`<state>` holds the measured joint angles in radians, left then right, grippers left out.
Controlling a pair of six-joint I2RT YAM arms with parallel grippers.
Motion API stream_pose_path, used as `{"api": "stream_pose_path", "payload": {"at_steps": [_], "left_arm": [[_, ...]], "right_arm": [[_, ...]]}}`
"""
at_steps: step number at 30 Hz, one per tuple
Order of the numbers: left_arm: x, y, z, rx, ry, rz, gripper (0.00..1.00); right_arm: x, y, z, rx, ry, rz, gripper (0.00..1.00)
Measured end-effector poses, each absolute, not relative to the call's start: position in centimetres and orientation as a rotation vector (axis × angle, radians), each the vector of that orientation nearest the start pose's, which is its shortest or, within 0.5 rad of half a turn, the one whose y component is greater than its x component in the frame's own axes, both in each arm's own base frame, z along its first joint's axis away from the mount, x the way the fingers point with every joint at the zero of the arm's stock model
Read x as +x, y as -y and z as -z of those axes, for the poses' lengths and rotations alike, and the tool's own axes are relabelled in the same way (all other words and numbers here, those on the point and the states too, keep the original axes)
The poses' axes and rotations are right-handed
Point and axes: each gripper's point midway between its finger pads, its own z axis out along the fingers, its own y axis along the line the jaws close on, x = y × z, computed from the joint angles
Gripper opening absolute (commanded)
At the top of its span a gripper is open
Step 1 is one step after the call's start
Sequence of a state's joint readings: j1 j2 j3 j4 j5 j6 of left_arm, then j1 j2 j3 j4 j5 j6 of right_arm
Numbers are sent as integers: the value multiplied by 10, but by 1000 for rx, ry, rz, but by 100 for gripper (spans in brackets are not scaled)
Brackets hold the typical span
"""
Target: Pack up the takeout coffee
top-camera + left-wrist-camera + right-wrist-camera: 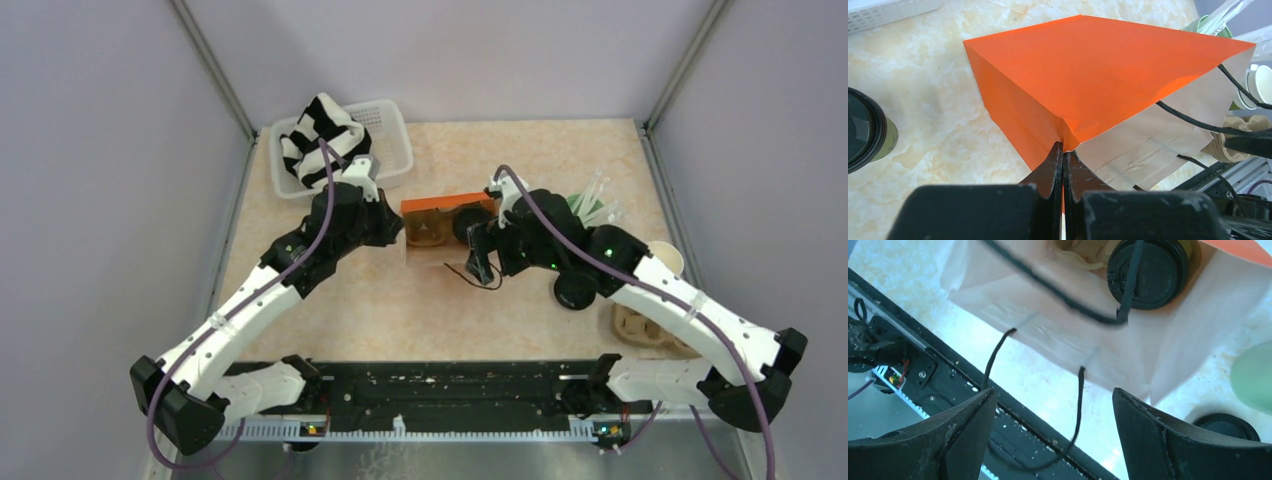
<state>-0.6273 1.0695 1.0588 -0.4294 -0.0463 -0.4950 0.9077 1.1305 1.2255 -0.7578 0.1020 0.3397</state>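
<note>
The left pincer point(1063, 150) is pressed together on a folded edge of the orange bag point(1098, 70) and pinches it, so that the mouth of the bag stands open. The right pincer point(1053, 392) is spread wide, with nothing between its fingers. It hangs just before the mouth, near the black cord handles point(1079, 405).

Inside the bag sits the first cup point(1148, 272), under its black lid, and beside it is something brown that looks like a cardboard holder point(428, 228). On the bench point(948, 165), outside the bag and apart from it, stands a second cup point(863, 130), also with a lid on.

Near the pale tumbler of straws point(592, 205) lies a round black thing point(1228, 426). I cannot tell if it is only a lid or a cup.

I judge the packing is about half done: one cup is in, and the one on the bench is not yet packed.
</note>
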Motion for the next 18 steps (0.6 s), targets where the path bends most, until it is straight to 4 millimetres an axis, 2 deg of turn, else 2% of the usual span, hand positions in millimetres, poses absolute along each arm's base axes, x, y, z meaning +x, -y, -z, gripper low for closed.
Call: {"api": "stream_pose_path", "payload": {"at_steps": [4, 7, 8, 10, 13, 15, 18], "left_arm": [[277, 215, -263, 112, -2073, 655, 0], [277, 215, -263, 119, -2072, 652, 0], [277, 215, -263, 122, -2072, 650, 0], [277, 215, -263, 128, -2071, 648, 0], [277, 215, -263, 136, -2071, 648, 0], [276, 215, -263, 140, -2071, 650, 0], [276, 216, -263, 145, -2072, 657, 0]], "right_arm": [[187, -228, -280, -573, -2195, -551, 74], [183, -205, -319, -511, -2073, -550, 53], [181, -195, -334, -497, -2015, -554, 49], [173, -177, -364, -487, -1881, -576, 47], [160, -159, -396, -524, -1716, -590, 47], [155, -158, -405, -616, -1643, -576, 47], [154, -180, -389, -878, -1611, -527, 47]]}}
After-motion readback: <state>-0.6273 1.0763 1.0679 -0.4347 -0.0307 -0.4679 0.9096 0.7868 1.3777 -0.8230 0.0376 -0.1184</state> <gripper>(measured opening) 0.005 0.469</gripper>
